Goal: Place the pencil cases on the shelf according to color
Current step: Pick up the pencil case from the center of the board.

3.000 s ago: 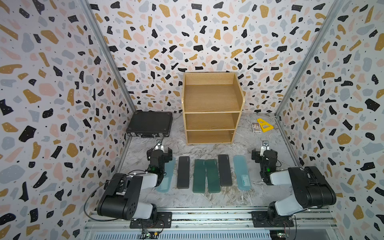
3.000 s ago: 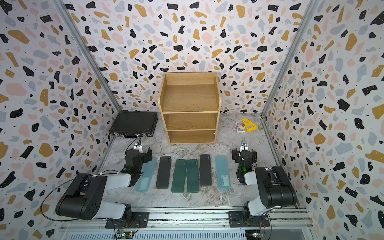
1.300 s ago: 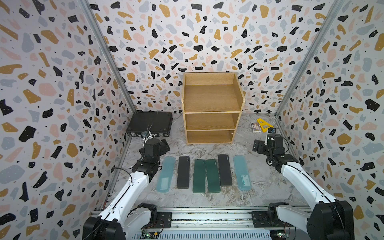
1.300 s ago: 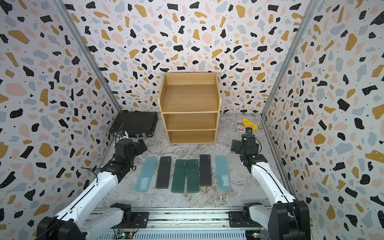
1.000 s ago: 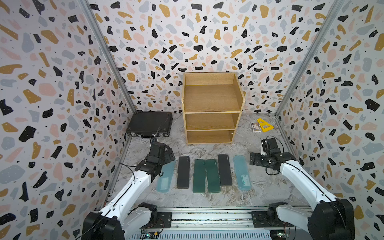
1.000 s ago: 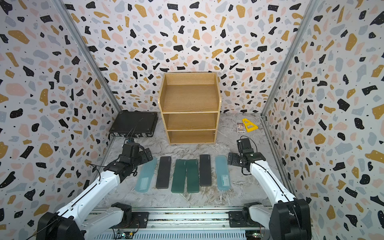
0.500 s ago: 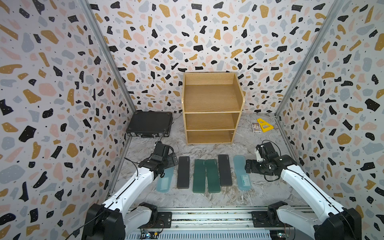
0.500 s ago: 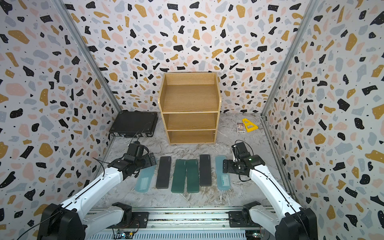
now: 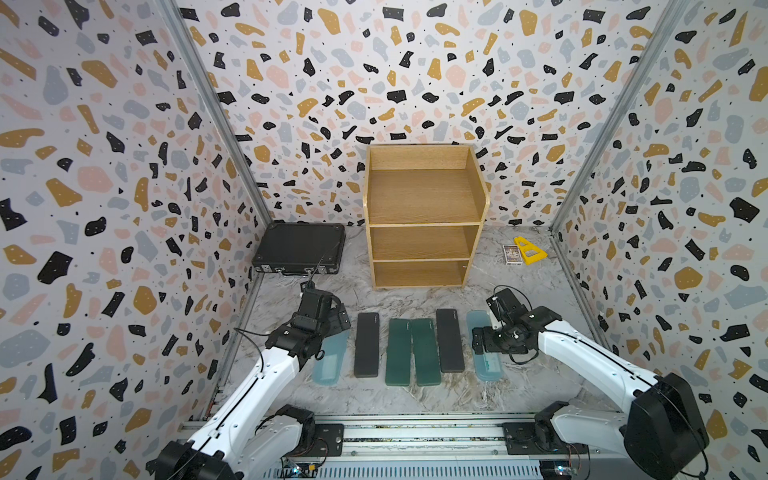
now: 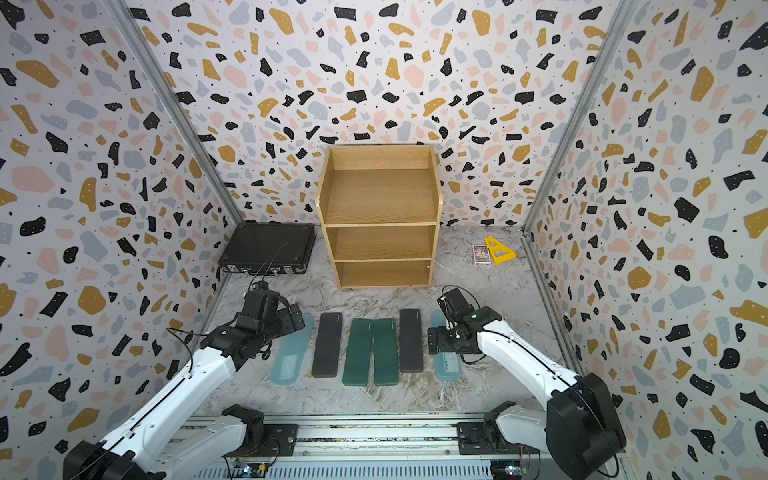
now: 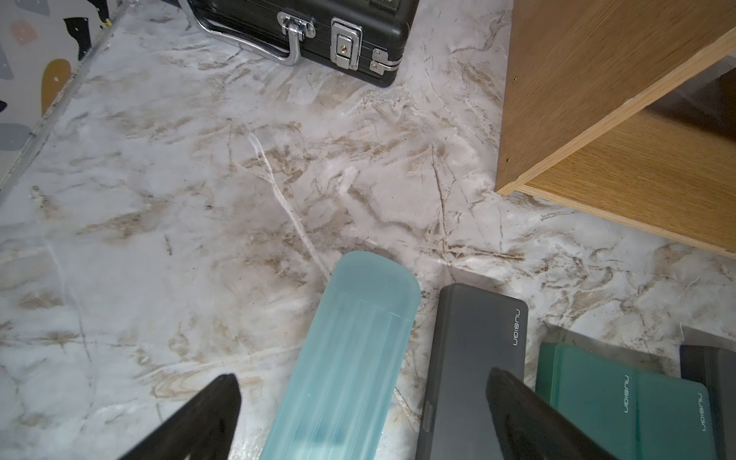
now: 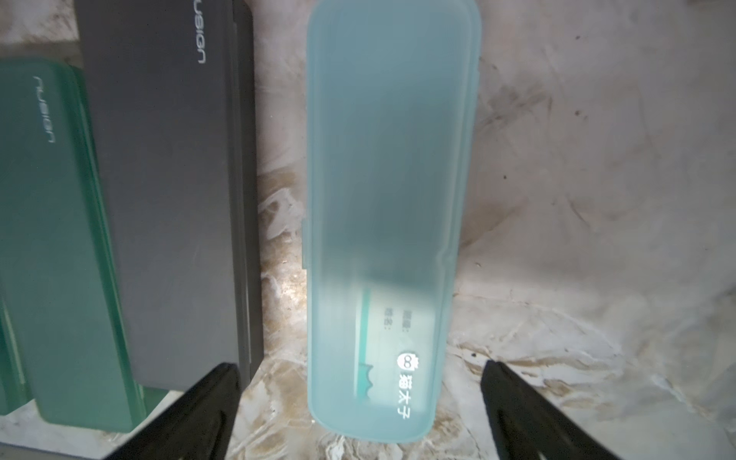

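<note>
Six pencil cases lie side by side on the marble table. In order they are light blue, black, green, green, black and light blue. The wooden shelf stands behind them with all three tiers bare. My left gripper hovers open over the left blue case, one finger above the black case. My right gripper is open astride the right blue case, touching nothing.
A black briefcase lies at the back left beside the shelf. A yellow triangular piece and a small card box sit at the back right. Patterned walls close in three sides, and the arm rail runs along the front.
Both arms have swung in. The left gripper moved over the left blue case, and the right gripper moved left over the right blue case. The cases have not moved.
</note>
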You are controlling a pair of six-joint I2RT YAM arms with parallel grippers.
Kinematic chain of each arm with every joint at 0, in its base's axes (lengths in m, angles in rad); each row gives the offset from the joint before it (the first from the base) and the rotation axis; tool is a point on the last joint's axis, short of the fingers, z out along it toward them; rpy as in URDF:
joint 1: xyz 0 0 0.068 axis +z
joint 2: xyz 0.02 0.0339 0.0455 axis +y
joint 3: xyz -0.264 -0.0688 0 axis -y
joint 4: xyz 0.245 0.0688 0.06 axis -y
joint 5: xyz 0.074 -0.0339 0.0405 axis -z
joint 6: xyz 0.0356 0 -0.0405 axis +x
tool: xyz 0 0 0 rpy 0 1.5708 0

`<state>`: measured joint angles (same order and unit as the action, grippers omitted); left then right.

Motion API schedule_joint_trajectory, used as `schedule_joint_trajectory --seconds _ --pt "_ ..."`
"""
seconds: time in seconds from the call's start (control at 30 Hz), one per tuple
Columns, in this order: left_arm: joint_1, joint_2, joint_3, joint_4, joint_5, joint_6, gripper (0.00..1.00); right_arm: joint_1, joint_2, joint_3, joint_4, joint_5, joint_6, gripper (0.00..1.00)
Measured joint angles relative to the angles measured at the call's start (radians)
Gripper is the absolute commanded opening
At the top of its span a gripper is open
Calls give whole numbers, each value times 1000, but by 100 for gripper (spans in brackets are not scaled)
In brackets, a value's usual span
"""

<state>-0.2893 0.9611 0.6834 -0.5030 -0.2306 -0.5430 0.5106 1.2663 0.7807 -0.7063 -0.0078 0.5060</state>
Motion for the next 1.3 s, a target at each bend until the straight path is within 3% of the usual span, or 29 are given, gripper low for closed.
schedule_joint_trajectory --seconds 0.97,1.3 --pt "-4 -53 -21 -8 48 -46 100 79 188 -53 143 131 83 92" --pt "-4 -63 -21 -10 48 -45 100 92 187 -61 180 138 111 63"
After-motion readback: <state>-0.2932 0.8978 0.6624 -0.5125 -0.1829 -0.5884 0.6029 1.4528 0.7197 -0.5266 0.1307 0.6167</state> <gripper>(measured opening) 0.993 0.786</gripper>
